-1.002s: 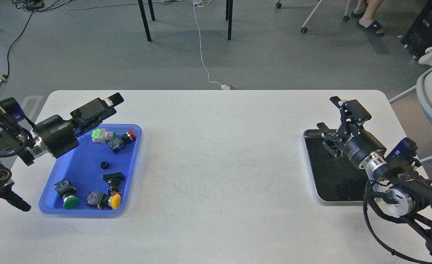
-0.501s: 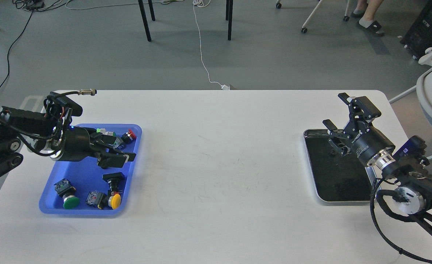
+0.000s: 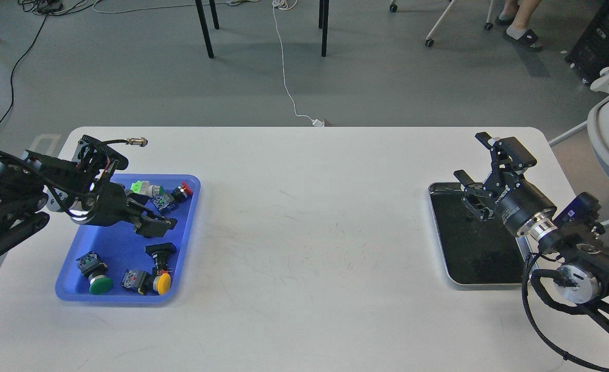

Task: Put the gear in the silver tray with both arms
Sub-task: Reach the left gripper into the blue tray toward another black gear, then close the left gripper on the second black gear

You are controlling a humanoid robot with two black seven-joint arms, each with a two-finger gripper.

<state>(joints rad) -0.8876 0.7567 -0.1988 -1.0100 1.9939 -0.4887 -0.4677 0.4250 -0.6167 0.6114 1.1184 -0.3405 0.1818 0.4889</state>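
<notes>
At mid-left of the frame the left gripper (image 3: 154, 226) is coming down above the blue tray (image 3: 113, 245), its dark fingers too merged for their spacing to be told, with assorted push-button switches (image 3: 157, 192) seen around it and the gear itself not made out. At mid-right the right gripper (image 3: 482, 178) is held with its fingers spread wide apart over the upper end of the silver tray (image 3: 438, 243), nothing being seen between them; the white table (image 3: 304, 232) lies bare between the two trays
</notes>
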